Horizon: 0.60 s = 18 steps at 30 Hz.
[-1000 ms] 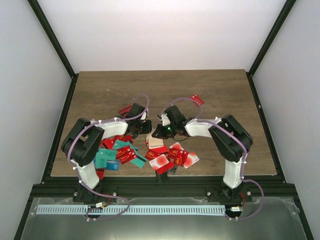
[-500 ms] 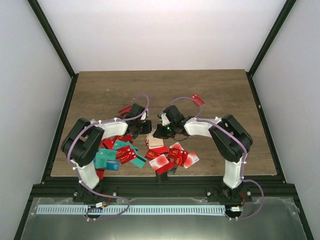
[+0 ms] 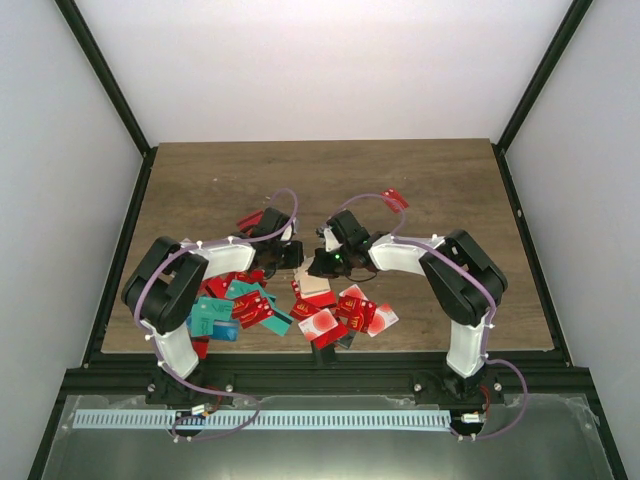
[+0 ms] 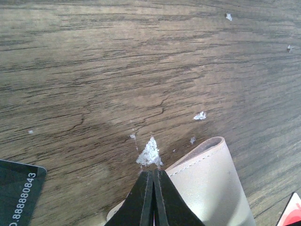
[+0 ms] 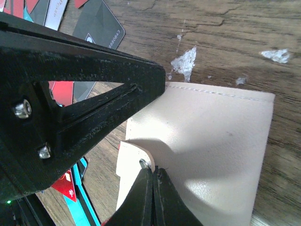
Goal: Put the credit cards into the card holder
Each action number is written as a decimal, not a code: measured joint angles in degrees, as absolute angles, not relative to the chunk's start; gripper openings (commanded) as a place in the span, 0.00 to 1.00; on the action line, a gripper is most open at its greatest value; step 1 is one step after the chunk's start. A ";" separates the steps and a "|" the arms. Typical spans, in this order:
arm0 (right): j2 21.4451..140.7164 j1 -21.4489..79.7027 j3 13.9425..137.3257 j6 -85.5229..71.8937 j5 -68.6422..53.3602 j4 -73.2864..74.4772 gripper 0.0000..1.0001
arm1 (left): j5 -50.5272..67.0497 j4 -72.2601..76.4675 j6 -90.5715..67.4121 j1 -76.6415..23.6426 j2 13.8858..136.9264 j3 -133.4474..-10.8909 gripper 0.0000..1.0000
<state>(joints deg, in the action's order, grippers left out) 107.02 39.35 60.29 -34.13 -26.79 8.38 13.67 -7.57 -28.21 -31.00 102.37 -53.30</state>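
**Step in hand (my judgement):** opening the card holder [image 5: 211,141]. I see no card loaded yet.

**Position:** The holder lies folded flat on the table [image 3: 200,180], at 6 o'clock of the two wrists in the top view. The credit cards [image 3: 245,305] are scattered from its 9 o'clock round to its 4 o'clock.

**Left gripper [image 4: 153,176]:** fingers pressed together. The tips sit at the holder's stitched edge, and nothing is visibly held.

**Right gripper [image 5: 151,172]:** clenched, with the tips against the snap tab [image 5: 134,155]. I cannot tell whether it nips the tab.

**Recommendation:**
- I would pin the lower flap with the left gripper.
- I would take the tab firmly with the right and lift it slowly in an arc, so the holder hinges open rather than slides.
- I would keep it away from the loose cards.

**Against one second earlier:** arms, holder and cards stand as they did. At most, the right wrist has settled slightly toward 12 o'clock.
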 measured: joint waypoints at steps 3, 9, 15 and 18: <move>107.02 39.35 60.29 -34.20 -26.61 8.47 0.01 | 13.67 -7.44 -28.18 -31.00 102.37 -53.21 0.04; 107.09 39.64 60.45 -34.30 -25.26 9.04 0.01 | 13.67 -7.09 -28.14 -31.00 102.35 -52.99 0.04; 107.39 39.83 61.04 -34.30 -24.49 9.96 0.01 | 13.52 -6.44 -28.03 -31.00 101.93 -52.36 0.04; 108.01 39.83 61.82 -34.30 -24.56 10.74 0.01 | 13.26 -6.46 -27.88 -31.00 101.45 -52.01 0.04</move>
<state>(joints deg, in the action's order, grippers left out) 108.01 39.83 61.82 -34.30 -24.56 10.74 13.26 -6.46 -27.88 -31.00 101.45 -52.01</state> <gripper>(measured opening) 0.011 0.040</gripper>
